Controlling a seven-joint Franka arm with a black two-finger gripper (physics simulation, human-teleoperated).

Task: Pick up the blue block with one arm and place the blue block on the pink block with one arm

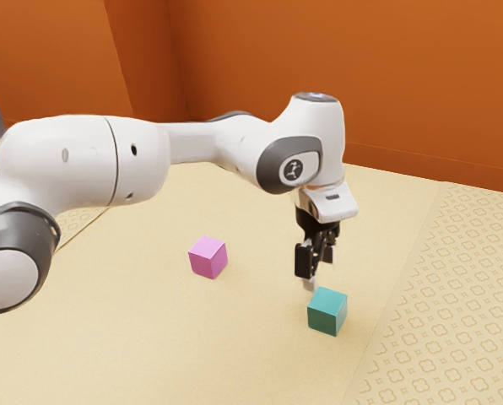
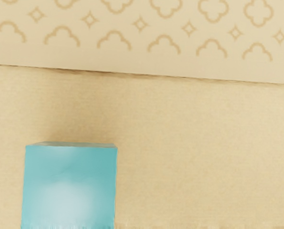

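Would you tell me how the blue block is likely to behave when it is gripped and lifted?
The blue block looks like a rigid cube with flat sides, so it should probably neither deform nor roll. Its smooth faces might slip under a weak pinch. Sitting flat on the table, it seems unlikely to tip.

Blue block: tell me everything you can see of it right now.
The blue block is a plain teal-blue cube with smooth, matte-looking faces and no markings. It sits flat and upright on the tan table, nothing on top. The end effector hangs just above it, not holding it. The pink block lies apart, toward the exterior view's left.
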